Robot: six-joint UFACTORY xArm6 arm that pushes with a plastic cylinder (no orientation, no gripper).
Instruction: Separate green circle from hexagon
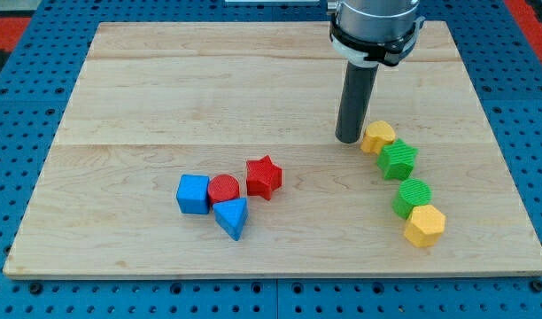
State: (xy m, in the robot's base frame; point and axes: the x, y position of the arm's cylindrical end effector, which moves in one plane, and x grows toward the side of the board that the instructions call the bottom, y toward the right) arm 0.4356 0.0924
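Wood board (pixel 253 89) on blue pegboard (pixel 23 53). Eight blocks: two yellow, two green, two red, two blue. Green circle (pixel 413 196) touches yellow hexagon (pixel 424 226) at the view's lower right. No gripper; my tip (pixel 348 139) sits just left of yellow block (pixel 378 136), up and left of green star (pixel 398 159).

You will find no text, label, brand, number or sign to read anywhere in this view: nothing legible stands on the pale wooden board (pixel 165 89), on any of the coloured blocks lying on it, on the dark rod in the upper right of the frame, or on the blue perforated surface (pixel 23 106) that surrounds the board
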